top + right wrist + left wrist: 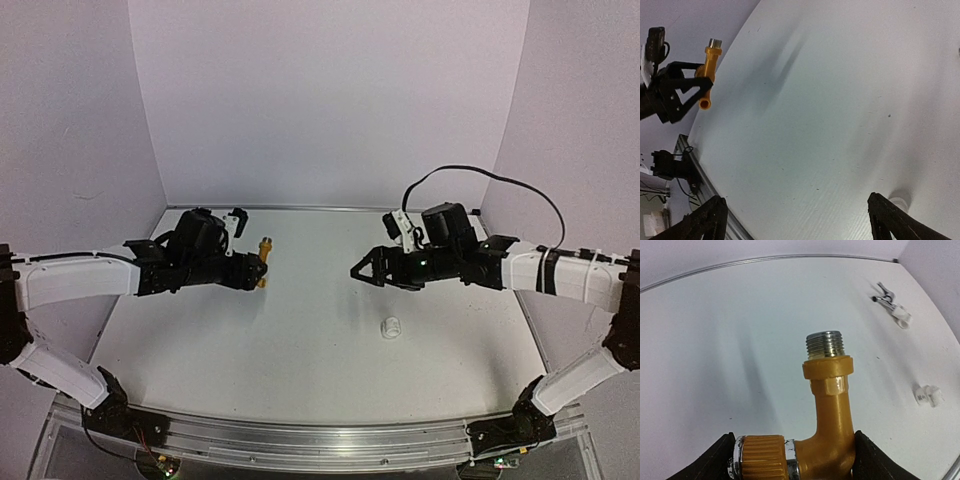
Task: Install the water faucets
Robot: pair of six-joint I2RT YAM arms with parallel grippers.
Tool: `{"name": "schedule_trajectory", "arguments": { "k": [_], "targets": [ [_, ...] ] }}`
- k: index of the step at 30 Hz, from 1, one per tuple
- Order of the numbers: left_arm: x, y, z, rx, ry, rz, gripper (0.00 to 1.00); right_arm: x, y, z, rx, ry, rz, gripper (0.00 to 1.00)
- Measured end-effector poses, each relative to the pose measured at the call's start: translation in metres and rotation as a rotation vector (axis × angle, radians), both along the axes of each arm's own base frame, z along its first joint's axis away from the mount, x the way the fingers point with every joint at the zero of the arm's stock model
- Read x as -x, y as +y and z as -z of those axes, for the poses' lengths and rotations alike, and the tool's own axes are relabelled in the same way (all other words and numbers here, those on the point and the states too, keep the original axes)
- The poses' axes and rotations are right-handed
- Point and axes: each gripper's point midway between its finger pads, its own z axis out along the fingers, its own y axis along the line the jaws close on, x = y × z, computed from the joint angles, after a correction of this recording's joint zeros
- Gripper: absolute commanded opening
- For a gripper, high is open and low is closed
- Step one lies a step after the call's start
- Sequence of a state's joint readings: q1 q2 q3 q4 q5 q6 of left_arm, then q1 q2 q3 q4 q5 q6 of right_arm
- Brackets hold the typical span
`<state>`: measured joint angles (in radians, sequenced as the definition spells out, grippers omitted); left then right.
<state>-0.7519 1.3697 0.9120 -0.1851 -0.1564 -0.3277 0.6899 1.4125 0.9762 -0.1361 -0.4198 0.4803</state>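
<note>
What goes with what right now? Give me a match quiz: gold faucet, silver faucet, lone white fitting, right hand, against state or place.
1. gold faucet
2. silver faucet
3. lone white fitting
4. right hand

A. open, empty
B. gripped in the left hand
C. alone on the table, near the right hand
D. lying near the table's corner, beside a second white fitting

Pairs: 1-B, 2-D, 3-C, 4-A

Brass-gold faucet in left gripper, threaded end outward
</note>
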Motion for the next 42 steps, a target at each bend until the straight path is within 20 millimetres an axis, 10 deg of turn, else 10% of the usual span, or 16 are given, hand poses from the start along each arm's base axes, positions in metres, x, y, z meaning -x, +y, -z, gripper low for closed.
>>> {"name": "schedule_trajectory", "arguments": {
  "k": [12,32,36,38,42],
  "targets": [
    [0.091,-0.11,0.017,-0.041,-0.063,0.444,0.29,0.007,0.059,0.012,-0.215,0.271,-0.157,0.82],
    [0.103,-0.12,0.039,-0.133,-0.073,0.53,0.26,0.029,0.085,0.044,-0.256,0.445,-0.299,0.37],
    [0.1,-0.121,0.034,-0.133,-0.091,0.521,0.25,0.03,0.089,0.038,-0.278,0.442,-0.313,0.07],
    [0.098,-0.122,0.032,-0.134,-0.102,0.515,0.32,0.031,0.089,0.037,-0.286,0.439,-0.317,0.0],
    [0.096,-0.122,0.031,-0.131,-0.107,0.504,0.83,0.03,0.089,0.039,-0.298,0.425,-0.317,0.0]
  ]
}}
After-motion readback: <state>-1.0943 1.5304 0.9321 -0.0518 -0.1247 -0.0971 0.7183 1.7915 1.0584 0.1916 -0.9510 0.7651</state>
